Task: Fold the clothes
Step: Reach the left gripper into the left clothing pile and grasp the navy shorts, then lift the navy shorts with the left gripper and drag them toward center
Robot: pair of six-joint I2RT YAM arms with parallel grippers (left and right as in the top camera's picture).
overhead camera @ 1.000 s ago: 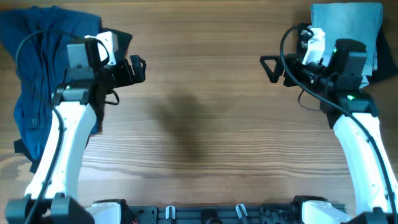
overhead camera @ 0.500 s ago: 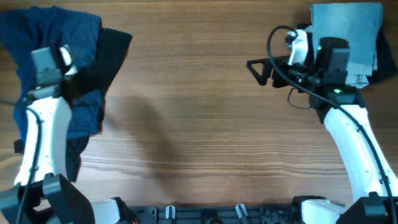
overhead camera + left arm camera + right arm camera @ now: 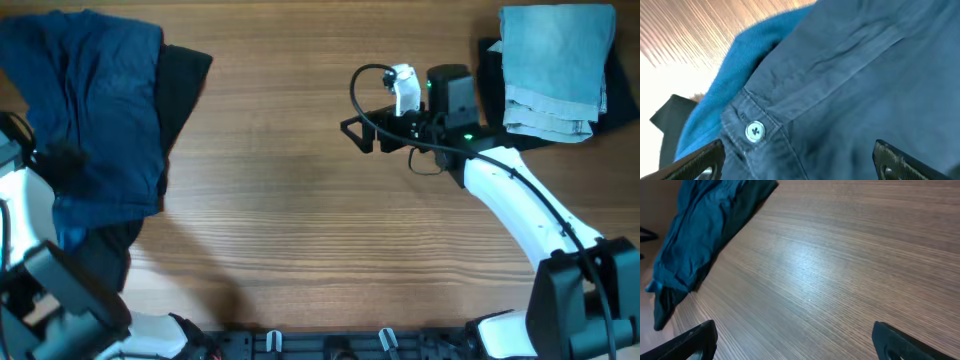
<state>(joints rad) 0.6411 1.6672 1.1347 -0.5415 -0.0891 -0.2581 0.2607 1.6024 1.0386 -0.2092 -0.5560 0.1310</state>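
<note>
You see dark navy shorts [image 3: 90, 110] with a pale button [image 3: 755, 131], a bright blue garment [image 3: 725, 85], a black piece [image 3: 182, 85], pale blue denim [image 3: 555, 70], and a brown, stripy wooden table [image 3: 300, 200].

White arm shells [image 3: 520, 195]; black joints [image 3: 450, 92]; looped black cable [image 3: 353, 88]; black fingers [image 3: 690, 340].

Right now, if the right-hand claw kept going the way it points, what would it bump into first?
Probably the right gripper meets the bare table top first; its tilt is unclear.
</note>
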